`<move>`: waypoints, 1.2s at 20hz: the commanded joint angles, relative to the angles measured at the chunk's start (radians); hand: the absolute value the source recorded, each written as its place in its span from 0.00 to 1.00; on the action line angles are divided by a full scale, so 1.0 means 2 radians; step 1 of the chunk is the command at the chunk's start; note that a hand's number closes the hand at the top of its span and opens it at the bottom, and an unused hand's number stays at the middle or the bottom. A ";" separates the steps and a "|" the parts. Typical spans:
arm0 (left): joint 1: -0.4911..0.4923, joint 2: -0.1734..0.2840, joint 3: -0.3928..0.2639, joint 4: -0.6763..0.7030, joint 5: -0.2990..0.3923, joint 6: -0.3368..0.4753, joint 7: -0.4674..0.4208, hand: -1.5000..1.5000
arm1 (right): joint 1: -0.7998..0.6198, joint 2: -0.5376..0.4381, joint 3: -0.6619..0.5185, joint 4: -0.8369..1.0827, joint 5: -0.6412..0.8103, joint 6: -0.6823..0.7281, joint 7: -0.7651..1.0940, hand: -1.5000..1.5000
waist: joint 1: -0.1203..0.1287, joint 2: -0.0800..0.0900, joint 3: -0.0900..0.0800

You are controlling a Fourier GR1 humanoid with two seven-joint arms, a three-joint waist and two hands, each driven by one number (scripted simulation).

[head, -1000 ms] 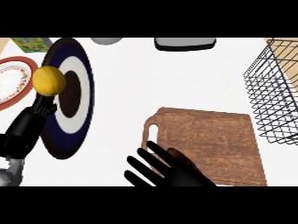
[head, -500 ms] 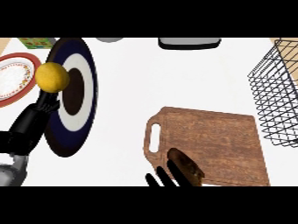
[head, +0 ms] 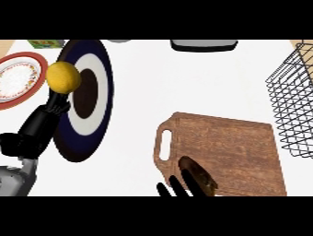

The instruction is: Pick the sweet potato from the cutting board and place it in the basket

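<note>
Right robot hand (head: 175, 189) at the lower edge, fingers straight, touching the sweet potato (head: 199, 176) on the board (head: 227, 147). Left robot hand (head: 54, 108) lies over the plate (head: 91, 99); its finger state cannot be told. Basket (head: 302, 106) stands at right.

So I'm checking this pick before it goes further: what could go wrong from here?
The right hand shows only as fingertips at the view's lower edge, beside the sweet potato, so its hold cannot be checked. The potato lies near the cutting board's near edge and might roll off if nudged. The basket is far to the right with a tall wire rim, which a low carry could catch.
</note>
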 commanded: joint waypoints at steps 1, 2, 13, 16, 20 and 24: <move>-0.008 -0.003 0.010 -0.013 -0.006 -0.019 0.019 0.50 | 0.021 0.049 0.001 -0.046 0.007 0.049 0.045 0.00 | 0.004 0.001 0.001; 0.022 -0.017 0.004 -0.038 -0.010 -0.010 0.014 0.50 | -0.008 0.007 -0.042 -0.002 0.009 0.005 -0.024 0.00 | 0.009 0.002 0.001; -0.011 -0.035 0.031 0.000 -0.038 -0.032 0.010 0.50 | 0.049 -0.089 -0.032 0.071 0.088 -0.195 -0.174 0.00 | 0.007 0.003 0.001; 0.008 -0.049 0.025 -0.013 -0.046 -0.029 0.015 0.50 | 0.077 -0.121 -0.013 0.100 0.132 -0.265 -0.221 0.00 | 0.007 0.002 0.001; 0.016 -0.030 0.065 -0.012 -0.023 -0.065 0.013 0.50 | 0.054 -0.093 -0.046 0.176 0.147 -0.287 -0.258 0.00 | 0.010 0.003 0.001; -0.021 -0.066 0.057 0.029 -0.060 -0.063 0.012 0.50 | 0.085 -0.093 -0.045 0.182 0.179 -0.303 -0.290 0.00 | 0.005 0.003 0.001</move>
